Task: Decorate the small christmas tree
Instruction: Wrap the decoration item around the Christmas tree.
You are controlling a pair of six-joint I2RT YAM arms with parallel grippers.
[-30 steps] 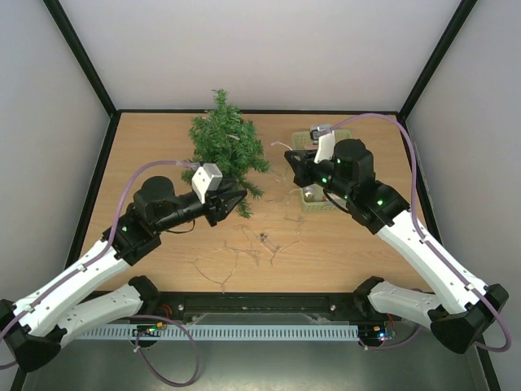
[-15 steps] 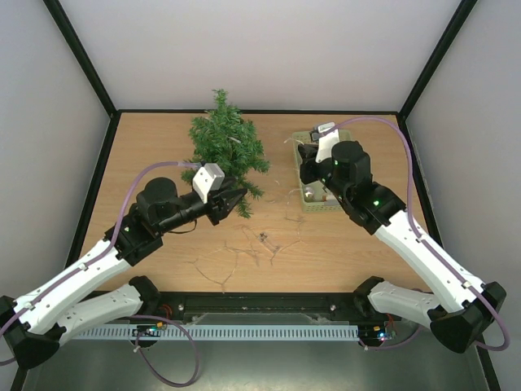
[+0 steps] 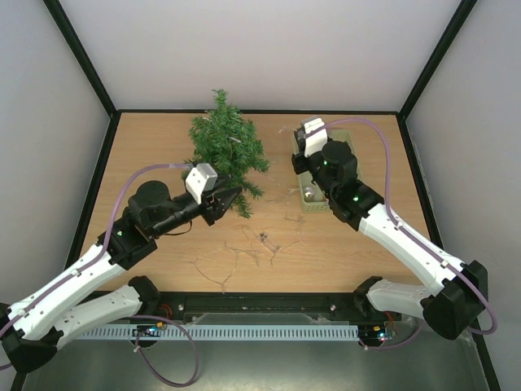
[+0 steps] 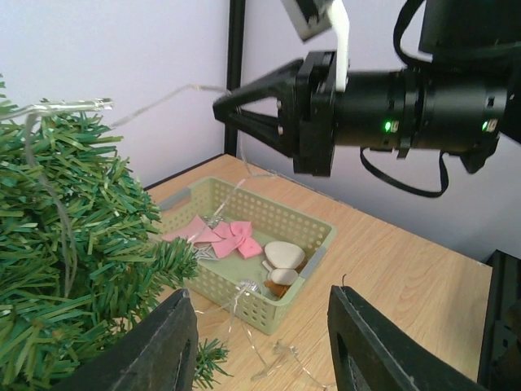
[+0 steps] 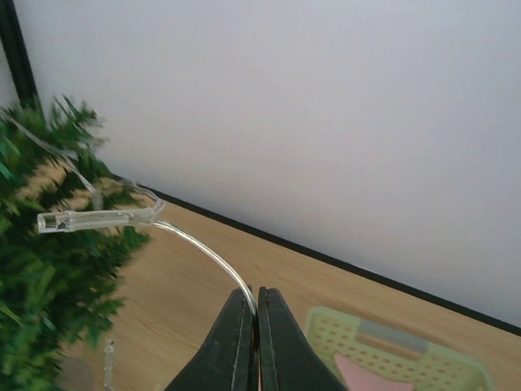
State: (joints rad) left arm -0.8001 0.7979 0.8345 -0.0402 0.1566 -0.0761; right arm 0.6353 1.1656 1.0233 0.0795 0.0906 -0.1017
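The small christmas tree sits on the far half of the counter, left of the middle. Whether it stands or leans I cannot tell. The left fingers are apart, low beside the tree's near branches, and grip nothing. The right fingers are pressed together on a thin clear light wire, held in the air above the far left corner of the pale green basket. From that pinch the wire arcs left to a small clear bulb at the tree's edge. More wire lies in loose loops on the counter near the front. In the basket lie 2 pink bows and a pale rounded ornament.
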